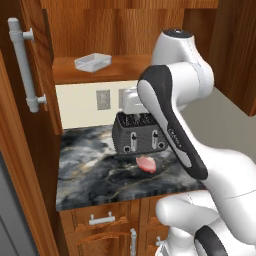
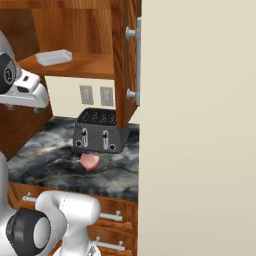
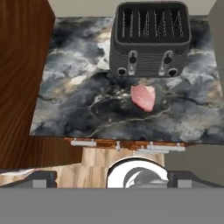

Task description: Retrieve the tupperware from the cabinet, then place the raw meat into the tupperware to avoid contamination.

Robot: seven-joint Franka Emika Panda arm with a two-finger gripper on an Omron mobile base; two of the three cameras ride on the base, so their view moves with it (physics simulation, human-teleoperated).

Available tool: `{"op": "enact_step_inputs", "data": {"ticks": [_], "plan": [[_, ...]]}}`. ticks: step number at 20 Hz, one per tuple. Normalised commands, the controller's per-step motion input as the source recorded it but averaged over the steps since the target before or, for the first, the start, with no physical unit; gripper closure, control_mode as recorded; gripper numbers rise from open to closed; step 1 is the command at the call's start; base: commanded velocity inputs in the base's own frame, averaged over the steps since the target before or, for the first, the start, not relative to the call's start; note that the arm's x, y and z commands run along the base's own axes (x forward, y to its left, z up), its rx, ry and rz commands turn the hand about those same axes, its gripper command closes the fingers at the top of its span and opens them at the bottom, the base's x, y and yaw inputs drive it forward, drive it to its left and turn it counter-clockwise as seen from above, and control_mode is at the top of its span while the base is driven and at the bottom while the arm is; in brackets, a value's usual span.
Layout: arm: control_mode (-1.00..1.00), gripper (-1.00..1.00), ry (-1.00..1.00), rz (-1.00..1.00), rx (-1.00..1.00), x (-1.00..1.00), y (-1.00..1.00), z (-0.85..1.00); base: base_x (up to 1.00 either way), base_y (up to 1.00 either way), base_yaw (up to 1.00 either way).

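Jaws spread, empty; risks clipping the open cabinet (image 1: 30, 75) door or nudging the tupperware (image 1: 93, 61) deeper along the shelf

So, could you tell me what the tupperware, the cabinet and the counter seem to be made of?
The tupperware looks like clear, whitish plastic: the shelf shows through it. The cabinet looks like reddish-brown wood with visible grain and a slight sheen. The counter looks like polished dark grey stone, perhaps marble, going by its pale veins.
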Motion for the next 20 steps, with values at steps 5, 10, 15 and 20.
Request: {"op": "enact_step_inputs", "data": {"ticks": [5,10,15,20], "plan": [[-1.00,-1.00,-0.09,0.20,-0.20,0.25,0.00,0.08,0.00,0.00,0.00],[-1.00,-1.00,-0.26,0.26,-0.08,0.22,0.00,0.02,0.00,0.00,0.00],[-1.00,-1.00,-0.14,0.27,0.00,0.43,-0.08,0.01,0.00,0.00,0.00],[-1.00,-1.00,-0.03,0.18,-0.02,0.48,0.08,0.27,0.00,0.00,0.00]]}}
